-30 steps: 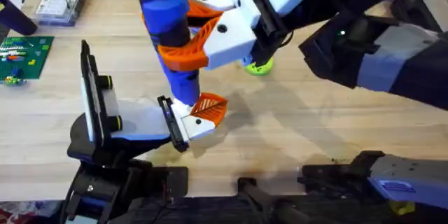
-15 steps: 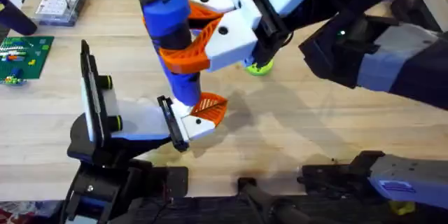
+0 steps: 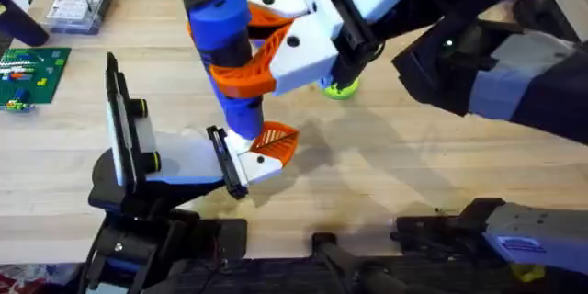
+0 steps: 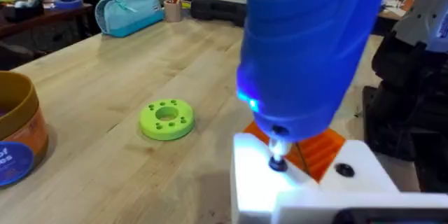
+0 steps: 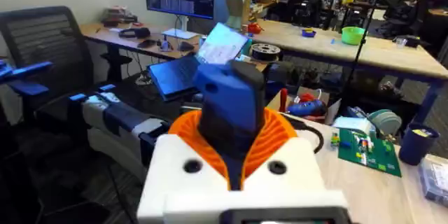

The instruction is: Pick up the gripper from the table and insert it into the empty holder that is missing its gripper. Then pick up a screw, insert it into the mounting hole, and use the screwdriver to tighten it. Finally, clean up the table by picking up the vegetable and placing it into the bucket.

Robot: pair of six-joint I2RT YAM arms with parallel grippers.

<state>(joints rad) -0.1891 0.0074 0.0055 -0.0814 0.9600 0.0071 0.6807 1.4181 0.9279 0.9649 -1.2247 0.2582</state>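
Observation:
My right gripper (image 3: 246,48) reaches across the table (image 3: 413,175) and is shut on the screwdriver (image 3: 225,46), a thick blue driver held upright. In the right wrist view the screwdriver (image 5: 227,105) sits between the orange pads (image 5: 280,136). Its metal tip rests on a screw head (image 4: 278,162) in the gripper (image 4: 308,178), a small white block with an orange ribbed finger. The gripper (image 3: 266,152) sits against the holder (image 3: 223,161), a black plate at the end of the left arm's white link (image 3: 184,161). The bucket (image 4: 14,136) stands far off to one side. The vegetable is out of view.
A lime-green disc with holes (image 3: 340,89) lies just beyond the right gripper and also shows as the green disc (image 4: 166,119). A green circuit board (image 3: 28,73) and a clear box with a red-handled tool (image 3: 81,2) sit at the far left.

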